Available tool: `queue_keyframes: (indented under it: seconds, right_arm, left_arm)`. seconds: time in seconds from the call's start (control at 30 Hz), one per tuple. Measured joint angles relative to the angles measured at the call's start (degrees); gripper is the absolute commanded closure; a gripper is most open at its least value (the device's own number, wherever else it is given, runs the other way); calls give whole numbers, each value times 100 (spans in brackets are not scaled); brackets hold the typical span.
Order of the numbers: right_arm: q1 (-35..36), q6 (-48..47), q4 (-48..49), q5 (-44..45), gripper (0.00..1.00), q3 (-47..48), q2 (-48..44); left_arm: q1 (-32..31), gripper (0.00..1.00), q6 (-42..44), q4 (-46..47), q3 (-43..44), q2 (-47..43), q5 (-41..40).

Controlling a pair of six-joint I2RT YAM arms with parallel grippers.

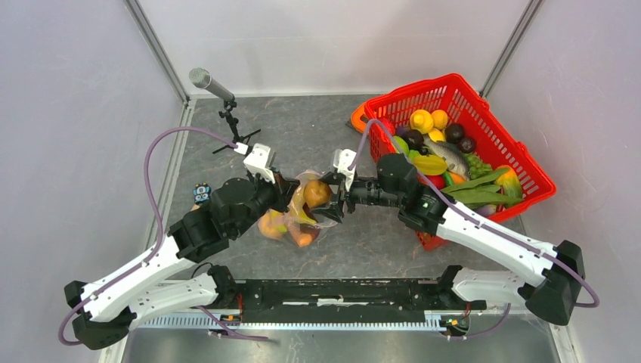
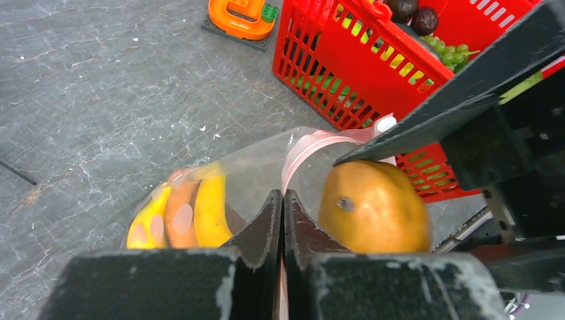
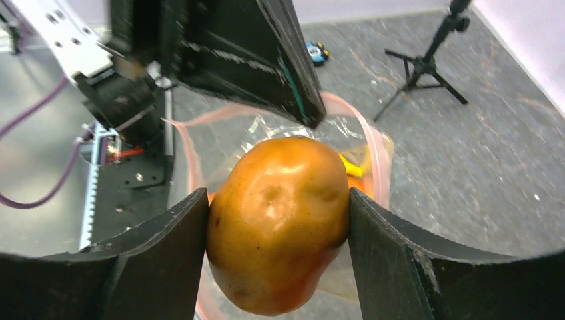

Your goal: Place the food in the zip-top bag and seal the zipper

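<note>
The clear zip-top bag (image 1: 291,215) hangs above mid-table with yellow and orange food pieces (image 2: 183,213) inside. My left gripper (image 2: 283,200) is shut on the pink zipper strip (image 2: 303,150) at the bag's mouth and holds that edge up. Both fingers (image 3: 393,247) of my right gripper (image 3: 276,223) press the sides of a brown, potato-like piece of food (image 3: 276,220), which hangs at the open mouth of the bag (image 3: 360,143). In the top view this piece (image 1: 317,193) sits right between the two grippers.
A red mesh basket (image 1: 495,136) full of toy fruit and vegetables stands at the back right. An orange ring-shaped object (image 2: 241,15) lies by the basket's far corner. A microphone on a small tripod (image 1: 227,106) stands at the back left.
</note>
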Motion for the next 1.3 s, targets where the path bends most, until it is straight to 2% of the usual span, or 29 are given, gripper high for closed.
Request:
queue_keyframes:
  seconds: [0.1,0.2,0.33,0.67,1.0,1.17,1.3]
  right_arm:
    - [61,-166,-208,365,46,28,125]
    - [101,-291,-339,649,33,48,190]
    - [144,-317,-374,935,26,179,341]
    - [162,306,612,1185,10,164,393]
    - [170,496,868,1145,11,76,354]
    - [170,514,1244,1051,9,-354,-262]
    - [170,431,1517,1390,10,-645,-881]
  left_arm:
    - [0,94,-2,0,33,-39,-2]
    - [0,94,0,-4,42,-122,-4]
    - [0,94,0,-33,96,-197,-9]
    - [2,94,2,-177,114,-372,-216]
    - [2,94,2,-286,114,-516,-444]
    - [2,94,0,-299,111,-599,-531]
    - [4,94,2,-302,111,-566,-527]
